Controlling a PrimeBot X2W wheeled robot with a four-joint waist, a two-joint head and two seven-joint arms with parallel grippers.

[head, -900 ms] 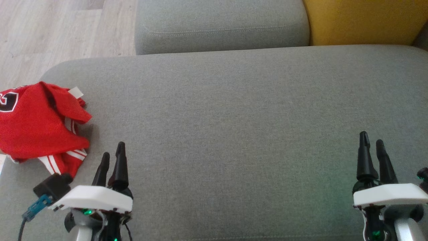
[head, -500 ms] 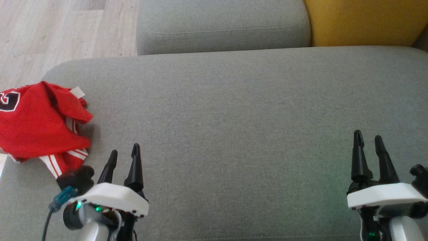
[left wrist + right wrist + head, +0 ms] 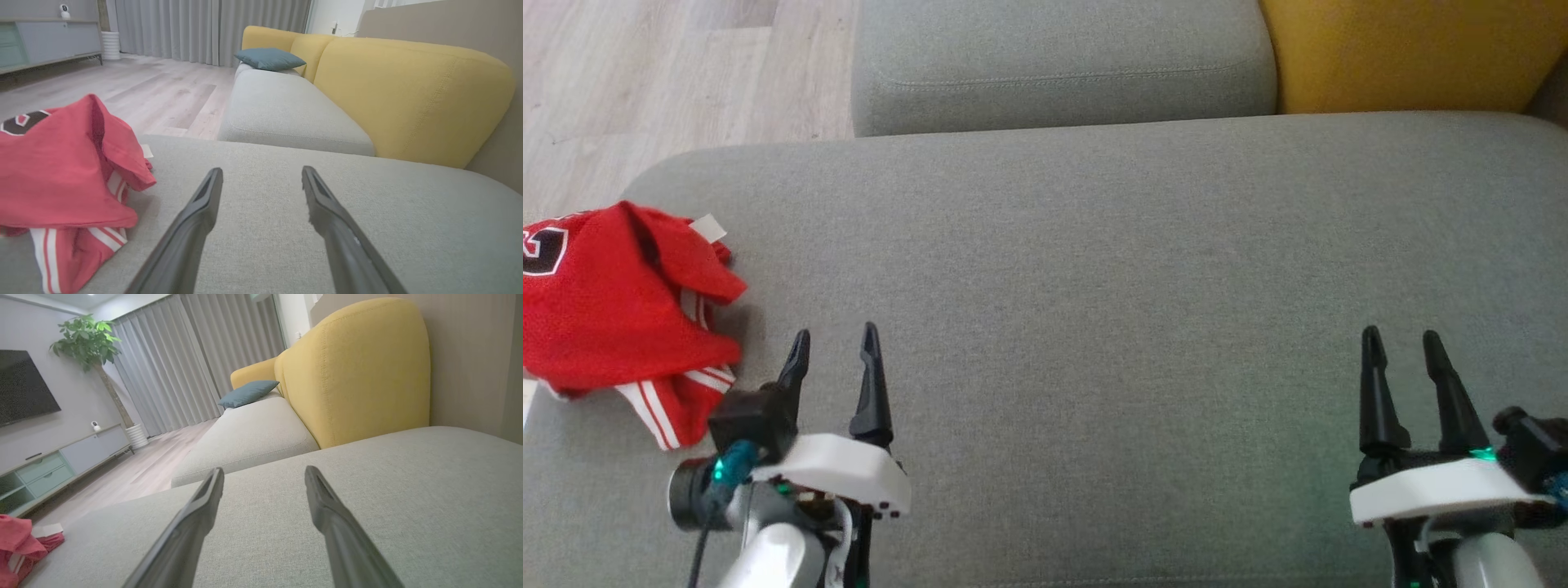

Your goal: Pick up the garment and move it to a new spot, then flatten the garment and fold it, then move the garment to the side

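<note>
1. Plainly, the garment [image 3: 613, 302] is a red jersey with white stripes along one edge, a dark white-outlined print and a small white tag.
2. It lies crumpled in a heap at the left end of the grey cushion [image 3: 1094, 286], folds bunched over each other.
3. The left gripper [image 3: 836, 331] hangs just beside the heap, on its right, fingers spread wide, empty and clear of the cloth.
4. The right gripper [image 3: 1401, 333] sits well apart over the cushion's right side, equally wide and empty.
</note>
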